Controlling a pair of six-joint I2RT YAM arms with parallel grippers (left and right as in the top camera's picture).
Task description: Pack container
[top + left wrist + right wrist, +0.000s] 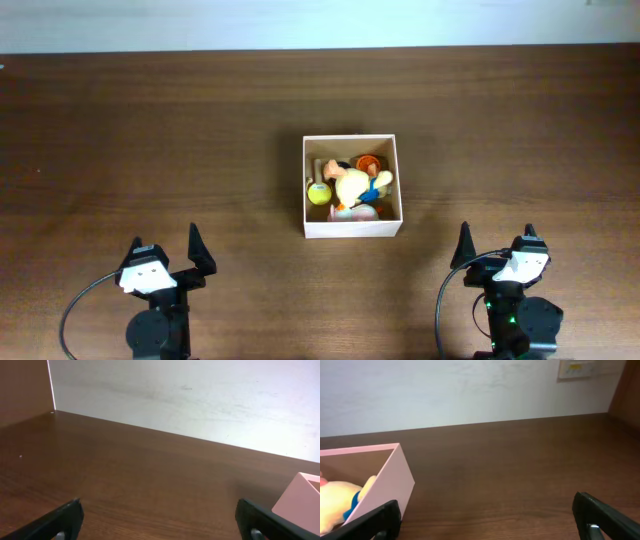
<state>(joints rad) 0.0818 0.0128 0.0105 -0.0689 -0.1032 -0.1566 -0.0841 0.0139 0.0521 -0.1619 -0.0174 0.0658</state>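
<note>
The container (pixel 351 228), a square cardboard box with pale pink walls, sits at the middle of the wooden table. It holds several small toys, among them a cream plush duck (pixel 356 186), a yellow-green ball (pixel 318 194) and an orange piece (pixel 367 161). My left gripper (pixel 166 247) is open and empty near the front left edge, well apart from the box. My right gripper (pixel 497 239) is open and empty near the front right. The box corner shows in the left wrist view (pixel 300 502). The box wall (pixel 385 485) and the plush (pixel 337 500) show in the right wrist view.
A pale wall runs along the table's far edge (pixel 320 46). A wall plate (pixel 576 368) shows in the right wrist view. Black cables loop by both arm bases (pixel 75 310).
</note>
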